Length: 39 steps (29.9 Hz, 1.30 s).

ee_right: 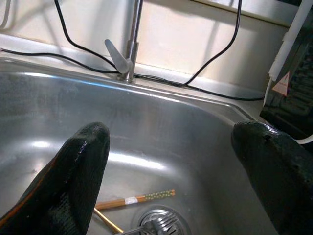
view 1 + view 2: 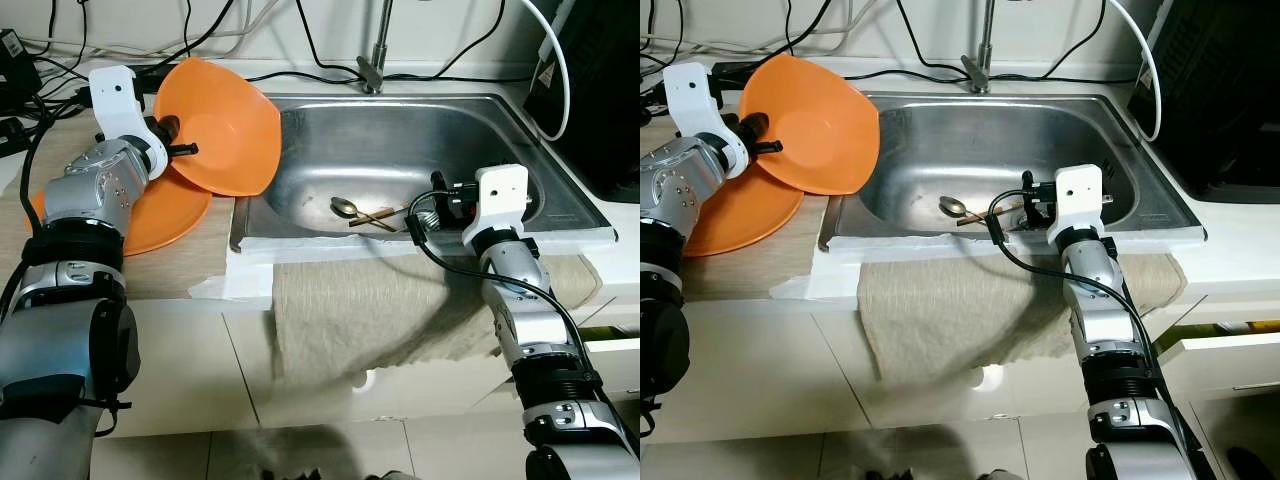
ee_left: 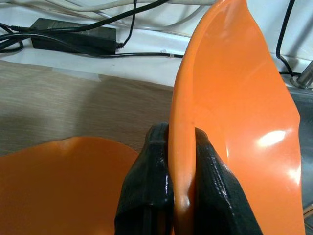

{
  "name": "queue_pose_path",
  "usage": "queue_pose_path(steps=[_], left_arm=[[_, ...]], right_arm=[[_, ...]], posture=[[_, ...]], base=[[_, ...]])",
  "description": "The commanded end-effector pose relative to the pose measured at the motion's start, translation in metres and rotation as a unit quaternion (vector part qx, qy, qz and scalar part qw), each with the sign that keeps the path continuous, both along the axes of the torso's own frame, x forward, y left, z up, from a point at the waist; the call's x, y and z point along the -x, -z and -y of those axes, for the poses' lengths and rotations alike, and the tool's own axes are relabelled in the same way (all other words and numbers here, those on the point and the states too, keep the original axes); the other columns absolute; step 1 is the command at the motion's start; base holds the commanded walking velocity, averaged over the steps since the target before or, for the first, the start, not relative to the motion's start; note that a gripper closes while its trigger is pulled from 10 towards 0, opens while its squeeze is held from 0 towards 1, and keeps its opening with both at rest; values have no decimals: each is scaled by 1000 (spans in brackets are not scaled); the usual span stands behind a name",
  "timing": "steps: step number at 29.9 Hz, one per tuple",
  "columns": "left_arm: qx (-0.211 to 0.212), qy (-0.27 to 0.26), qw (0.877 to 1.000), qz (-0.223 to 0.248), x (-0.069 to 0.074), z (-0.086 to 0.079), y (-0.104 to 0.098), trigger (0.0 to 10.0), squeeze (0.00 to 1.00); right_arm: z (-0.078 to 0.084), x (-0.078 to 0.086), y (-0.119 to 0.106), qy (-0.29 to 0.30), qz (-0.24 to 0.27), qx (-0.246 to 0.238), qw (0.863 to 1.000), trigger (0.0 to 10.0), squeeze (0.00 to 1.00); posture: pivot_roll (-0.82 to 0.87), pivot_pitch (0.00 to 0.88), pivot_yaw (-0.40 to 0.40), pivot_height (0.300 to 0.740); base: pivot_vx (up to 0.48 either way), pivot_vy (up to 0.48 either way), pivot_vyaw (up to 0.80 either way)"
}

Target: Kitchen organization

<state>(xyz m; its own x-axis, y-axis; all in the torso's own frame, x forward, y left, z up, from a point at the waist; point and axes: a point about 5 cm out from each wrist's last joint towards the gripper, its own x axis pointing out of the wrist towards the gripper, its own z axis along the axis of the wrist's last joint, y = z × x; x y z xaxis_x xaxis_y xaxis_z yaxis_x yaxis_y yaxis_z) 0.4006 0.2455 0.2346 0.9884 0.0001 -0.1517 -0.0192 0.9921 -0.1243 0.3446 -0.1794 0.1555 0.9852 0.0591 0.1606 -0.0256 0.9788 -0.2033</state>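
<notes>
The left gripper [image 2: 178,137] pinches the rim of an orange bowl [image 2: 225,125], its two black fingers [image 3: 146,188] pressed against either side of the thin edge. The bowl is held tilted on its side, its hollow facing the sink [image 2: 400,130], and it hangs over the sink's left rim and the counter [image 2: 190,255] beside it. Below and to the left of it, a second orange dish [image 2: 165,215] lies flat on the counter, partly hidden behind the left arm. In the left wrist view that dish [image 3: 63,186] sits just beneath the held bowl, with a black power brick [image 3: 73,33] and cables lying along the wall behind. The right gripper [image 1: 171,171] hovers low over the front right part of the sink with its fingers spread wide and nothing between them. On the sink floor lie a spoon [image 2: 346,207] and chopsticks [image 2: 375,217], crossing each other near the front, just left of the right gripper. In the right wrist view the chopsticks [image 1: 137,199] lie beside the drain [image 1: 159,223], where fork tines [image 1: 164,224] show. The tap [image 2: 375,45] stands at the back of the sink. A beige cloth [image 2: 370,310] hangs over the counter's front edge below the sink.
</notes>
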Motion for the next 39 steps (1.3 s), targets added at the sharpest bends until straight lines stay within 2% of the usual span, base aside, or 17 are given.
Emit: queue_pose_path(steps=[1, 39], left_arm=[[-16, -3, 999, -38, 3, -1, 16, 0, 0], [-15, -5, 999, -39, 1, 1, 17, 0, 0]], right_arm=[[5, 2, -2, 4, 2, 0, 1000, 10000, 0], [4, -2, -2, 5, -2, 0, 1000, 10000, 0]], posture=[[-38, 0, -11, 740], [-35, 0, -14, 740]], base=[[0, 0, 0], [0, 0, 0]])
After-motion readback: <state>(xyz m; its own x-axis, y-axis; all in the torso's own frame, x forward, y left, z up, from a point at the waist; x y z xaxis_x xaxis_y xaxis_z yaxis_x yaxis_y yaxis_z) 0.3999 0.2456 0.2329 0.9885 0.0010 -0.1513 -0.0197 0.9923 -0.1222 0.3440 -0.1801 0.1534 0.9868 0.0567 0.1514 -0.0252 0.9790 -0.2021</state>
